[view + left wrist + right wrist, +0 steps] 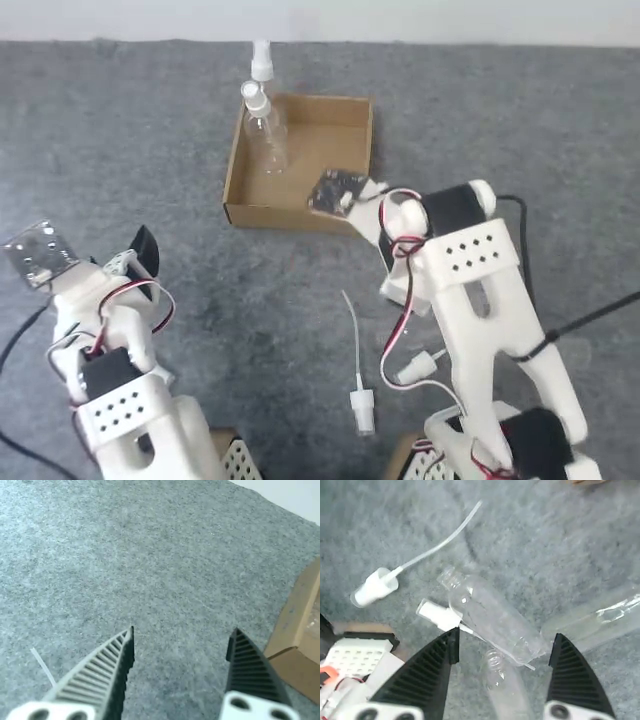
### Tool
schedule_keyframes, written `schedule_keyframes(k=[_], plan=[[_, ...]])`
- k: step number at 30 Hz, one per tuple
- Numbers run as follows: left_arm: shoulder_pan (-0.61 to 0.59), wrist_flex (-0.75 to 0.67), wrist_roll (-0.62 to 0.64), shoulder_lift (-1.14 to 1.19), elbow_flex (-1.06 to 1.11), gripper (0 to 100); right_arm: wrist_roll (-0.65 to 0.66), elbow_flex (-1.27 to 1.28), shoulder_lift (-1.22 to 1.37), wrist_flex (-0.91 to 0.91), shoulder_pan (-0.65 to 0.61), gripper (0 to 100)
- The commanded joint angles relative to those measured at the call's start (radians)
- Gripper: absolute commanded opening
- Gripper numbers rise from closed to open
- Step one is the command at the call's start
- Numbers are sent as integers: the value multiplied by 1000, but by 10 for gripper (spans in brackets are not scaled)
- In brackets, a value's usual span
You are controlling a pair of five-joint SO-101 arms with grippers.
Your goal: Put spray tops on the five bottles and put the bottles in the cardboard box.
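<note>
Under my right claw (505, 633), spread wide: bare bottle (492, 617). Grip mid-body, neck free; spray top (362, 405) six o'clock of box (280, 215).

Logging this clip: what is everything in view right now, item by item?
cardboard box: one, brown, open-topped, far middle of the mat.
capped bottles: two, clear with white spray tops, at the box's far left corner; one is inside, the other's base is hidden.
uncapped bottles: two, clear, lying on the mat below the right gripper.
clear piece: one, beside them, probably a third bottle.
loose spray tops: two, white with thin tubes, on the mat by the lying bottles.
mat: one, grey, under everything.
left gripper: one, on a white arm, open over bare mat near a box corner.
right gripper: one, on a white arm, open above the lying bottles.
</note>
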Motion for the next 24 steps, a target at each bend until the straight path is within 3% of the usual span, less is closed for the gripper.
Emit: schedule_keyframes(k=[1, 10, 15, 24], plan=[[-3, -28, -12, -12, -12, 283, 32, -3, -59, 39, 42, 246], [-3, -28, -12, -12, -12, 283, 302, 112, -54, 38, 136, 246], [-3, -28, -12, -12, -12, 283, 336, 196, -58, 12, 128, 246], [-3, -28, -12, -12, -12, 283, 381, 407, -50, -265, 127, 246]])
